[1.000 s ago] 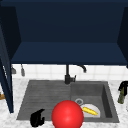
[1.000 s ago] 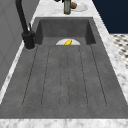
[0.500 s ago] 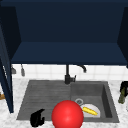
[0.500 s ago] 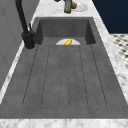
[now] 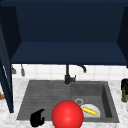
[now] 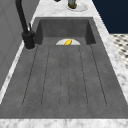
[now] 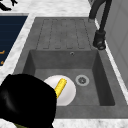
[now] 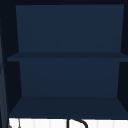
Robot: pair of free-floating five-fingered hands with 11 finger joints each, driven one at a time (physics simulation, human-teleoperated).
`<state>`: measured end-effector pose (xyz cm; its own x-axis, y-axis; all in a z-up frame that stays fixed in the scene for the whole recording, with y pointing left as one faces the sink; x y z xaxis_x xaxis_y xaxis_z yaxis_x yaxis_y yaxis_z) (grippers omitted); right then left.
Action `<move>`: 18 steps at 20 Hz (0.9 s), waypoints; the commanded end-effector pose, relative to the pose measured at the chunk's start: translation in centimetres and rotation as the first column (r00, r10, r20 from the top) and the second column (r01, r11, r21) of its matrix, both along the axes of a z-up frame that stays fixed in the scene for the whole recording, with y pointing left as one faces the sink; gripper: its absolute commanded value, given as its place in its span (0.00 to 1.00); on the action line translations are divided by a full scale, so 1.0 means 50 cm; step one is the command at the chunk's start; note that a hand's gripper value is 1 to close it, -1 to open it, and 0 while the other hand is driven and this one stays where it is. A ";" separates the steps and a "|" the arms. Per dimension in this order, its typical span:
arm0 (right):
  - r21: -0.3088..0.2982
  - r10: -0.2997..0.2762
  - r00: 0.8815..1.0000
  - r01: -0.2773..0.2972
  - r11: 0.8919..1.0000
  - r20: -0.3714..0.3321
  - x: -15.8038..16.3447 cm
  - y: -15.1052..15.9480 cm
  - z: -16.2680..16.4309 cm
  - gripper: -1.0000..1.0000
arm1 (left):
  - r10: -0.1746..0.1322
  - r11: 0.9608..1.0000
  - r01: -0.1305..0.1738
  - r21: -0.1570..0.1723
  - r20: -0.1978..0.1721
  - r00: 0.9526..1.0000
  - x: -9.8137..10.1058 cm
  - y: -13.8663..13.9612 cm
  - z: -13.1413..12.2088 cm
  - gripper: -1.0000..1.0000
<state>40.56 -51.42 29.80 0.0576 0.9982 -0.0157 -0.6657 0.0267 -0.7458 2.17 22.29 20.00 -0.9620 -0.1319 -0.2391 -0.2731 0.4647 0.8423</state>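
Left hand (image 5: 37,118), black, at front edge of draining board, fingers curled, holding nothing. Right hand (image 5: 124,87) at right rim, cut off by frame, around dark green bottle (image 5: 124,96); finger state cannot tell. No readable writing or labels. One red sphere (image 5: 67,115) in foreground hides part of grey stone sink (image 5: 45,93). One white plate (image 7: 68,91) in basin, one yellow corn cob (image 7: 60,87) lying on it. One black tap (image 5: 68,75). Open dark blue wall cabinet (image 8: 67,57), one shelf.

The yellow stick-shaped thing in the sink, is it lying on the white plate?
Yes, in the right side view the yellow stick-shaped thing lies across the round white plate on the sink basin's floor.
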 end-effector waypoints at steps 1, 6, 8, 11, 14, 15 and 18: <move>-0.013 0.007 0.999 -0.008 1.000 -0.031 -0.037 0.047 0.040 1.00 | 0.000 1.000 0.000 0.000 0.000 1.000 0.000 0.000 0.000 0.50; 0.001 0.000 0.999 0.000 1.000 -0.032 -0.072 0.097 0.080 1.00 | 0.000 1.000 0.000 0.000 0.000 1.000 0.000 0.000 0.000 0.50; 0.008 0.000 0.999 0.000 1.000 -0.032 -0.085 0.121 0.097 1.00 | 0.000 1.000 0.000 0.000 0.000 1.000 0.000 0.000 0.000 0.50; 0.015 0.000 1.000 0.000 1.000 -0.029 -0.107 0.155 0.120 1.00 | 0.000 1.000 0.000 0.000 0.000 1.000 0.000 0.000 0.000 0.50; 0.025 0.001 1.000 0.000 1.000 -0.025 -0.128 0.188 0.144 1.00 | 0.000 1.000 0.000 0.000 0.000 1.000 0.000 0.000 0.000 0.50; 0.027 0.001 1.000 0.000 1.000 -0.028 -0.134 0.199 0.152 1.00 | 0.000 1.000 0.000 0.000 0.000 1.000 0.000 0.000 0.000 0.50; 0.030 0.001 1.000 0.000 1.000 -0.028 -0.156 0.232 0.174 1.00 | 0.000 1.000 0.000 0.000 0.000 1.000 0.000 0.000 0.000 0.50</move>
<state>33.69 -41.35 37.34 0.0567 0.9984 -0.0044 -0.6805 0.0354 -0.7318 2.17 22.29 20.00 -0.9620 -0.1319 -0.2391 -0.2731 0.4647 0.8423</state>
